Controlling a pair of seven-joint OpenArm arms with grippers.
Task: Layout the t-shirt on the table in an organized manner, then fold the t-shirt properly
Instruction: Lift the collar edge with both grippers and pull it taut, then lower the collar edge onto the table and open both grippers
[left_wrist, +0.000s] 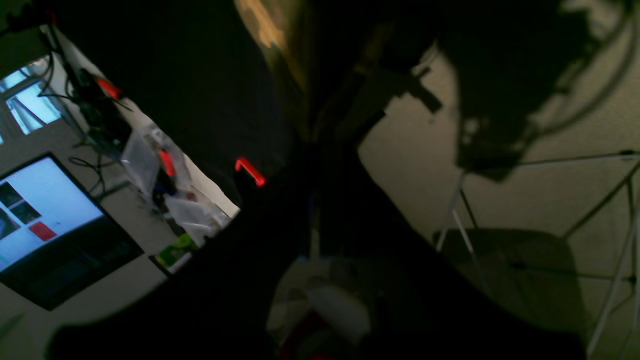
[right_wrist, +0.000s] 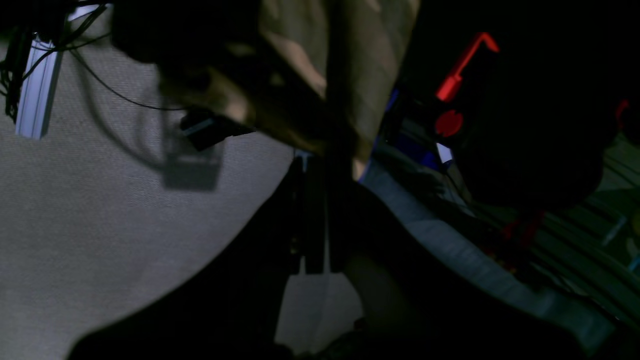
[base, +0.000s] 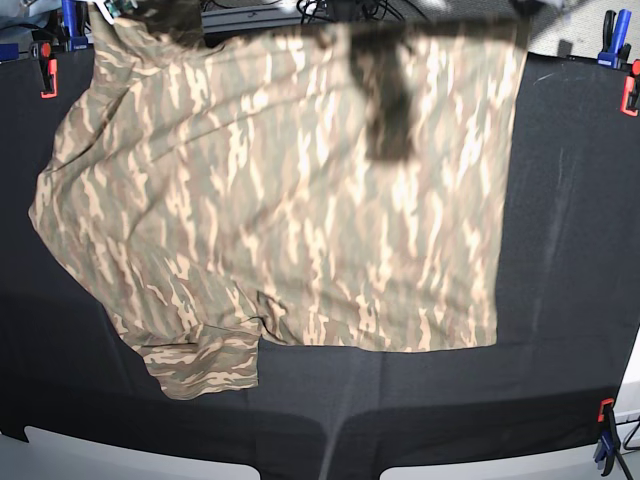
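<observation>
While the t-shirt (base: 290, 190) hangs spread out in front of the base camera, it hides most of the table (base: 570, 250) behind it. Its top edge runs along the top of the picture, and one sleeve (base: 205, 360) droops at the lower left. A dark blurry shape (base: 390, 110) shows through the cloth near the top middle. Red clamps (base: 47, 78) and blue clamps (base: 610, 30) grip the black cover at the table's edges.

The left wrist view is very dark. The left gripper (left_wrist: 312, 127) is pinched shut, and a strip of the camouflage cloth (left_wrist: 272, 35) runs down into it. A lit screen (left_wrist: 45, 210), cables and clear plastic bags (left_wrist: 145, 160) sit off to one side, with a red clamp (left_wrist: 250, 171) close by.

The right wrist view is dark too. The right gripper (right_wrist: 325, 145) is also pinched shut on the shirt's cloth (right_wrist: 350, 60). Grey carpet (right_wrist: 90, 225) lies below, and another red clamp (right_wrist: 460, 70) shows nearby.
</observation>
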